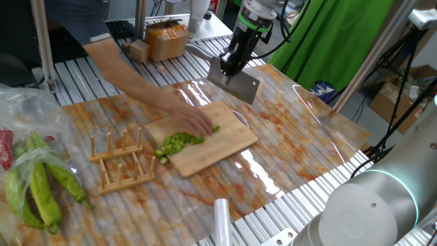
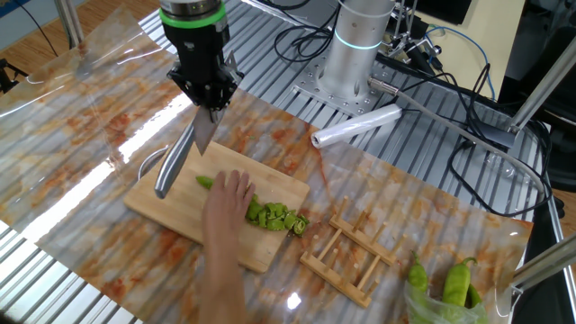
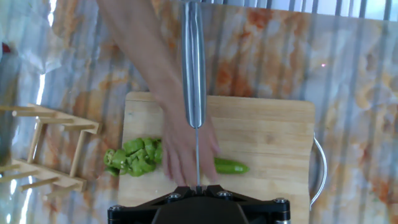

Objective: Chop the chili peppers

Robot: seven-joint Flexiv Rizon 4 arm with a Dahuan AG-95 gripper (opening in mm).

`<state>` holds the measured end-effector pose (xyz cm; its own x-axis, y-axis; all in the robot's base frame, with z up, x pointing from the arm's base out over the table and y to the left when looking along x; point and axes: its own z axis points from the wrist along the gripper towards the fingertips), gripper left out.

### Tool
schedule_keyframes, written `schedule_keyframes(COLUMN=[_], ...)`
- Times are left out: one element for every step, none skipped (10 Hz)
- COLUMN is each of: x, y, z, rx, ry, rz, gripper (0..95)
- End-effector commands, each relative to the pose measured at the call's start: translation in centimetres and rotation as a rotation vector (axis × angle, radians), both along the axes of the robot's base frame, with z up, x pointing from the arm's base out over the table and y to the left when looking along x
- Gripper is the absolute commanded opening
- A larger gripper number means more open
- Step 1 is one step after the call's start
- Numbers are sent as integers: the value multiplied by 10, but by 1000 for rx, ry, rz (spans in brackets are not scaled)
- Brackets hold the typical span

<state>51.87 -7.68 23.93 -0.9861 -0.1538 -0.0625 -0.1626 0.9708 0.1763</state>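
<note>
In one fixed view, the gripper (image 1: 231,65) hangs above the far edge of the bamboo cutting board (image 1: 225,145), its fingers shut tight on the broad steel blade of a cleaver (image 1: 237,82), which is lifted clear of the board. A person's hand (image 1: 193,122) reaches in from the left and rests on the board, covering most of the uncut part of the chili (image 1: 214,128); only its tip shows at the fingertips. A heap of chopped chili pieces (image 1: 175,144) lies at the board's near-left corner. A wooden rack (image 1: 121,164) stands just beside the board on the marbled counter (image 1: 287,123), and long green peppers (image 1: 41,184) lie in a plastic bag at the left.

In the other fixed view, the cleaver slants down from the gripper (image 2: 209,99) over the board's left half, above the wood. The hand (image 2: 229,202) presses the chili; its stub (image 2: 206,183) shows to the hand's left and the cut pieces (image 2: 277,216) to its right. A roll of plastic film (image 2: 355,126) lies on the slatted surface beyond.

In the hand view, the blade's spine (image 3: 194,68) runs down the middle, over the hand (image 3: 186,146). The whole end of the chili (image 3: 231,166) lies right of the blade, and the pieces (image 3: 134,157) lie left.
</note>
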Motion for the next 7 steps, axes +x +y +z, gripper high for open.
schedule_keyframes(x=[-3,-4,-9,-11,-13,-15,-17], y=[2,1,0,2,4,8,12], z=[5,7,12,15,18,21,24], rx=[-9,-10,-14,-27,-37,-55,-75], ry=[5,7,20,43,64,69,81], rz=[-63,-94,-156,-198,-256,-311,-344], gripper=[0,0,0,0,0,0,0])
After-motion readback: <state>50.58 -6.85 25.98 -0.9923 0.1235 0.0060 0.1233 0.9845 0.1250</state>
